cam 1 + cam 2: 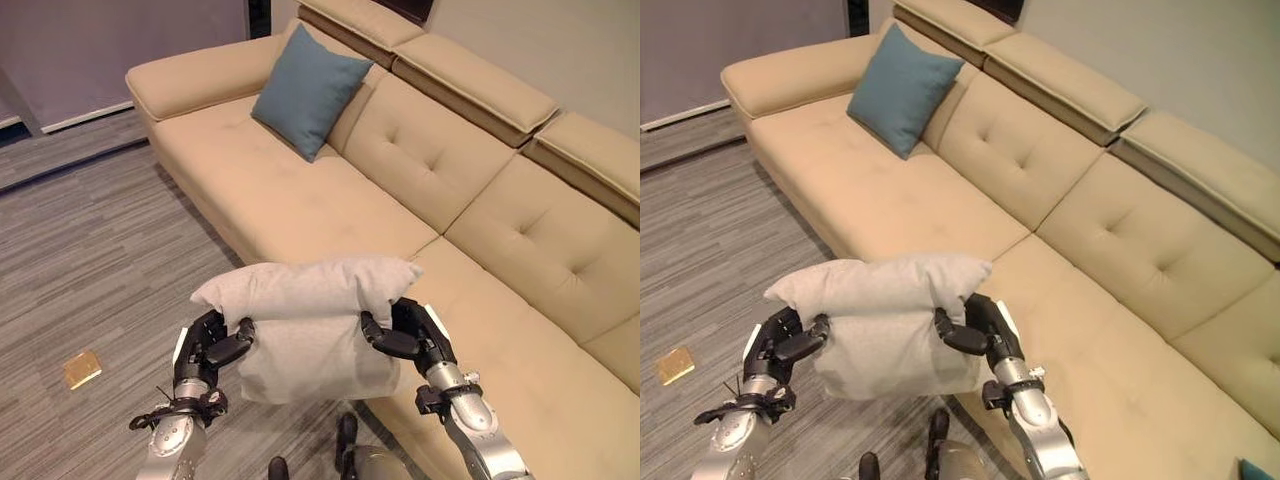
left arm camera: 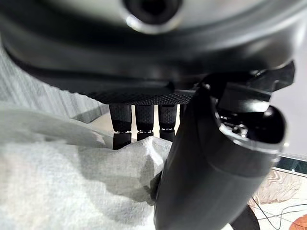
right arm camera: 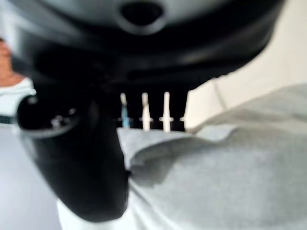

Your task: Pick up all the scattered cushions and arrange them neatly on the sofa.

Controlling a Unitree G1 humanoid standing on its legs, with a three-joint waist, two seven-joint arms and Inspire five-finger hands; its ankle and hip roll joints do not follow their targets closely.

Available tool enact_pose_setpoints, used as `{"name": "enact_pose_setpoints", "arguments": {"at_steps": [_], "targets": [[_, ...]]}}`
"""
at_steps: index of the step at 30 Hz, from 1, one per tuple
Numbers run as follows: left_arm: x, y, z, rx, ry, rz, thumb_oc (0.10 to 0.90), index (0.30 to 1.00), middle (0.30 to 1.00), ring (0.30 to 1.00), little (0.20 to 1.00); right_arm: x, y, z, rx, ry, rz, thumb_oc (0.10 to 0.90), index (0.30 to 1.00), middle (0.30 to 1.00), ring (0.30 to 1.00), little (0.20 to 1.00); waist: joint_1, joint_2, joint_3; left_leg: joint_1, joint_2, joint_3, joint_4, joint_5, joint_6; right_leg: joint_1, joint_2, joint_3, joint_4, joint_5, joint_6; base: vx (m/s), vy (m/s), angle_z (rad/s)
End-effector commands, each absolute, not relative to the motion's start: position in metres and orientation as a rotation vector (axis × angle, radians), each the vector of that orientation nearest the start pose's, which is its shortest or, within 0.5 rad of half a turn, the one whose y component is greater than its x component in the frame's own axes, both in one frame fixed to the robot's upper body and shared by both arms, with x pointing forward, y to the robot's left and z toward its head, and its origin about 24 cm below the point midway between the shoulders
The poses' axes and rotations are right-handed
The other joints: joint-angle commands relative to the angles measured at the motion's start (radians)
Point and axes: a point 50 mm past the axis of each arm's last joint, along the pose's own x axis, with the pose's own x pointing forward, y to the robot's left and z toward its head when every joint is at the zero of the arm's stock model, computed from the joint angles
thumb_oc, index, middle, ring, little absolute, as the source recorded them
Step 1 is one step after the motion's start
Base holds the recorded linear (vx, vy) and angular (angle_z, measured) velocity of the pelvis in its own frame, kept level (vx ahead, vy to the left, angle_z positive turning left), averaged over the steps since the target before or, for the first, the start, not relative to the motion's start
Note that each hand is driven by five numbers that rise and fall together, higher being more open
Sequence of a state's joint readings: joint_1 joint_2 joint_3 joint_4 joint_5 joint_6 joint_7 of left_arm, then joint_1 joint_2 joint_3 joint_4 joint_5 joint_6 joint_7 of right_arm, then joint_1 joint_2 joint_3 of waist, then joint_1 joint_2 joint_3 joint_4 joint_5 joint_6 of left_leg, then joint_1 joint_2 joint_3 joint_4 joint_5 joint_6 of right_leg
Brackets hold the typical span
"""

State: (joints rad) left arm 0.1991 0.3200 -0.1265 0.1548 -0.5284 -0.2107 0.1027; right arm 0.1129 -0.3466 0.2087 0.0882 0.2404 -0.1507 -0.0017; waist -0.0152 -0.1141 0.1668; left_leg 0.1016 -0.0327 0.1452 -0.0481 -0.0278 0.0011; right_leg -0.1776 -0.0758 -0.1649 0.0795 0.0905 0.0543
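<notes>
— While we pinch the grey cushion [image 1: 310, 325] between left hand [image 1: 208, 349] and right hand [image 1: 412, 335] before the sofa [image 1: 300, 200], what's done?
— Our teal cushion [image 1: 308, 88] already leans there; this one remains.

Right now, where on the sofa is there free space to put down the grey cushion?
Bare seat runs from the blue cushion to the near end of the sofa. Both hands grip the grey cushion by its left and right sides.
</notes>
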Motion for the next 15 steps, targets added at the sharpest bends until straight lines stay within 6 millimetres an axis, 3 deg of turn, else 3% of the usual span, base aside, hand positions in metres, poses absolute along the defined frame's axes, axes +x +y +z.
{"name": "enact_pose_setpoints", "arguments": {"at_steps": [1,2,4,7,10,14,15], "targets": [[0.221,0.180,0.041,-0.192,-0.120,-0.106,0.400,0.300,0.300,0.300,0.300,0.249,-0.172,0.087,-0.041,-0.326,0.175,0.400,0.300,0.300,0.300,0.300,-0.021,-0.037,-0.083,-0.144,0.064,-0.015,0.367,-0.092,-0.069,0.150,0.010,-0.029,-0.073,-0.075,0.050,0.13,-0.105,0.07],[0.221,0.180,0.041,-0.192,-0.120,-0.106,0.400,0.300,0.300,0.300,0.300,0.249,-0.173,0.087,-0.041,-0.327,0.175,0.400,0.300,0.300,0.300,0.300,-0.022,-0.035,-0.083,-0.149,0.067,-0.017,0.376,-0.096,-0.070,0.151,0.012,-0.030,-0.074,-0.074,0.048,0.09,-0.088,0.21],[0.220,0.179,0.039,-0.195,-0.109,-0.116,0.400,0.300,0.300,0.300,0.300,0.247,-0.176,0.085,-0.048,-0.314,0.161,0.400,0.300,0.300,0.300,0.300,-0.018,-0.037,-0.073,-0.195,0.094,-0.017,0.486,-0.049,-0.083,0.177,0.021,-0.029,-0.087,-0.082,0.027,0.06,-0.054,0.07],[0.220,0.178,0.037,-0.196,-0.096,-0.121,0.400,0.300,0.300,0.300,0.300,0.244,-0.179,0.081,-0.039,-0.291,0.155,0.400,0.300,0.300,0.300,0.300,-0.013,-0.051,-0.064,-0.265,0.107,-0.019,0.537,-0.057,-0.060,0.205,0.023,-0.018,-0.093,-0.102,0.015,0.09,-0.039,-0.07],[0.218,0.177,0.034,-0.193,-0.085,-0.113,0.400,0.300,0.300,0.300,0.300,0.243,-0.183,0.078,-0.052,-0.275,0.126,0.400,0.300,0.300,0.300,0.300,0.003,-0.057,-0.055,-0.333,0.075,-0.053,0.435,-0.083,-0.049,0.232,0.031,0.016,-0.104,-0.122,0.019,0.12,0.048,-0.25],[0.219,0.178,0.040,-0.200,-0.112,-0.092,0.400,0.300,0.300,0.300,0.300,0.246,-0.182,0.078,-0.063,-0.275,0.121,0.400,0.300,0.300,0.300,0.300,0.027,-0.031,-0.055,-0.323,0.003,-0.209,0.212,0.012,-0.070,0.257,0.070,0.090,-0.091,-0.147,0.021,0.18,0.103,-0.59],[0.218,0.178,0.040,-0.200,-0.112,-0.092,0.400,0.300,0.300,0.300,0.300,0.246,-0.182,0.078,-0.063,-0.275,0.121,0.400,0.300,0.300,0.300,0.300,0.029,-0.031,-0.054,-0.320,0.003,-0.208,0.209,0.013,-0.070,0.258,0.070,0.091,-0.091,-0.147,0.021,0.20,0.121,-0.52]]}}
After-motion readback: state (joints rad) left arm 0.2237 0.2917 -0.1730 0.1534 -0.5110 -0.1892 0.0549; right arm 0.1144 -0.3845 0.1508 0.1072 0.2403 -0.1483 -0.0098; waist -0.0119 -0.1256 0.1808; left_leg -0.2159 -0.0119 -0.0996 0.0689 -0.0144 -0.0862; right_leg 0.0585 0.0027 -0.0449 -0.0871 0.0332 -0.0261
